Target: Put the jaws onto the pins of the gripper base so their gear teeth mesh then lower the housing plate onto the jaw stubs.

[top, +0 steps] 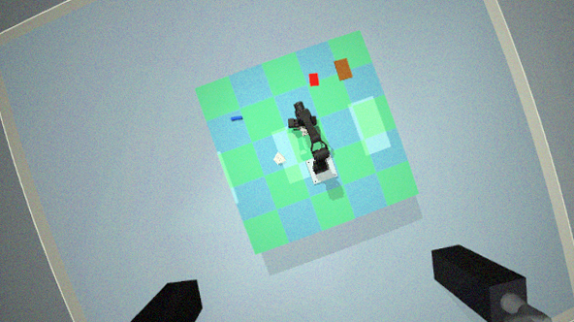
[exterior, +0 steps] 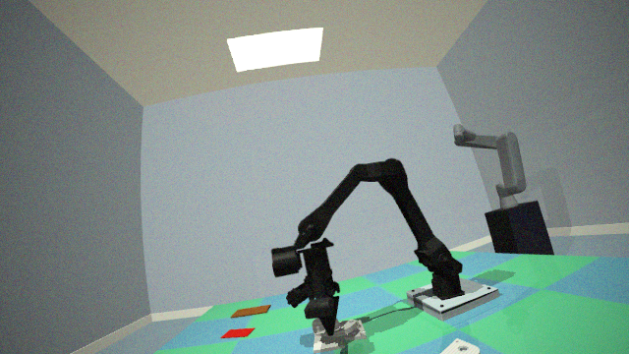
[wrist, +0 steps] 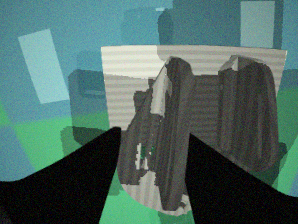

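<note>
The pale gripper base (wrist: 129,61) (exterior: 322,346) lies under my hand, its straight edge at the top of the wrist view. My gripper (wrist: 150,136) (exterior: 331,332) is shut on one jaw (wrist: 173,120), which stands long and shaded between the fingers, low over the left part of the base. The other jaw (wrist: 250,117) is over the base's right part, beside the held one, with a gap between their upper ends. The pins and the meeting of the teeth are hidden, so I cannot tell whether either is seated. The white housing plate (top: 279,158) (exterior: 460,348) lies apart on the checkered surface.
A red block (top: 314,79) (exterior: 238,333) and a brown block (top: 343,69) (exterior: 251,311) lie beyond the hand. A blue piece (top: 237,119) lies to the left in the top view. The arm stands on a white mounting plate (top: 324,178) (exterior: 479,293).
</note>
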